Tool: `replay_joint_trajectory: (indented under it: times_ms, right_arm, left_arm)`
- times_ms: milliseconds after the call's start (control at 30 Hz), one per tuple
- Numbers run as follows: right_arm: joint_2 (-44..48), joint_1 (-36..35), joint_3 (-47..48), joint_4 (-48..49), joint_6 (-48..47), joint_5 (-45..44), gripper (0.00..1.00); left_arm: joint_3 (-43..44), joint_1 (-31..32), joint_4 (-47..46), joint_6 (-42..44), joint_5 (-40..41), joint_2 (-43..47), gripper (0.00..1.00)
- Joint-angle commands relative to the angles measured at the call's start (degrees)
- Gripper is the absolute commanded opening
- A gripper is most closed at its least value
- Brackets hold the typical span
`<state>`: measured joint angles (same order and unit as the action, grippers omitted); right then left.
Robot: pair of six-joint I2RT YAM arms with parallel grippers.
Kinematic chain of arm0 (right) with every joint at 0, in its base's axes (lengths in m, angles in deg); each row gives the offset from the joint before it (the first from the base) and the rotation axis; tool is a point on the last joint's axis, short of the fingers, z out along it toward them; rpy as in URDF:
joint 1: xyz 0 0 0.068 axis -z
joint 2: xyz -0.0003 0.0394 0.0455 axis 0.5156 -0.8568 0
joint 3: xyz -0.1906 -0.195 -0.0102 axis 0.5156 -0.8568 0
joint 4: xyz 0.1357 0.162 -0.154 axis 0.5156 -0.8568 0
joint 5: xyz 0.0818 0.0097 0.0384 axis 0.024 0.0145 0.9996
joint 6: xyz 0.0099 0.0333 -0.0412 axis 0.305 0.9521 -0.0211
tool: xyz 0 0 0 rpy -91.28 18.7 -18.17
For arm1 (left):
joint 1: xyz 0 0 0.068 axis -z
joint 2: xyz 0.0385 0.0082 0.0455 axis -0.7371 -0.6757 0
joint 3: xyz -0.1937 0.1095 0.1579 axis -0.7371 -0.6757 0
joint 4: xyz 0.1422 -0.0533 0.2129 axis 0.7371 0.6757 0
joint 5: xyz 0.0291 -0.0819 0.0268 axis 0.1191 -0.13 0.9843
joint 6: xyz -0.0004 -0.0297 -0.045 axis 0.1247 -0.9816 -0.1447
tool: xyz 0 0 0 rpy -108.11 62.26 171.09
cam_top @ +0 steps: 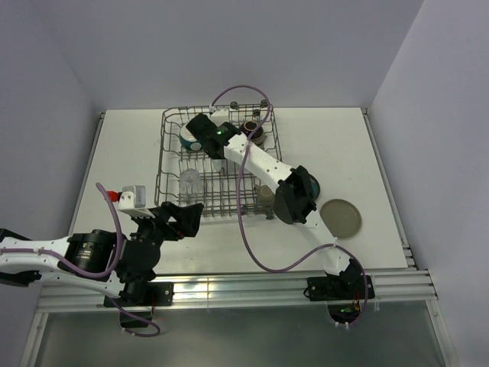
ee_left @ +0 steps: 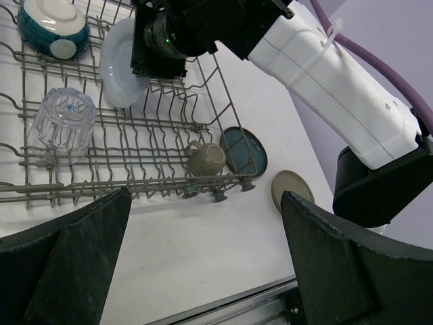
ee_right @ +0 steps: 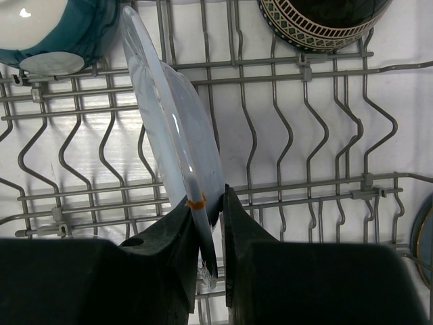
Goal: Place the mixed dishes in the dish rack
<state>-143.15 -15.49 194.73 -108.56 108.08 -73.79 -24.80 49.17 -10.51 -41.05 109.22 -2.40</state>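
The dish rack [cam_top: 163, 157] stands at the table's far middle. My right gripper [ee_right: 211, 210] is inside it, shut on the rim of the pale-blue plate [ee_right: 176, 122], which stands on edge among the tines [ee_left: 122, 71]. In the rack are the teal bowl [cam_top: 186, 138], the dark brown bowl [ee_right: 325, 20], the clear glass [ee_left: 64, 125] and the olive-grey mug [ee_left: 206, 159]. The teal plate [ee_left: 243, 149] and the beige plate [cam_top: 340, 218] lie on the table right of the rack. My left gripper [ee_left: 203, 257] is open and empty, just in front of the rack.
The right arm [cam_top: 263, 164] stretches across the rack's right half and partly covers the teal plate. The rack's small wheels [ee_left: 220, 195] rest on the white table [cam_top: 122, 153]. A metal rail [cam_top: 229, 287] runs along the near edge.
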Motion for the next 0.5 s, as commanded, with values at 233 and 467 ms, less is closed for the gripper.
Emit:
replay_joint_trajectory:
  times_ms: [233,467]
  right_arm:
    - [-0.82,-2.7,2.3,2.62,1.36,-0.27,0.22]
    - [-0.12,-3.31,1.77,2.71,1.63,0.52,0.39]
  left_arm:
    - [1.23,-0.25,1.91,-2.05,0.16,-1.64,0.99]
    - [0.7,-0.25,2.52,-3.19,-0.19,-1.38,0.99]
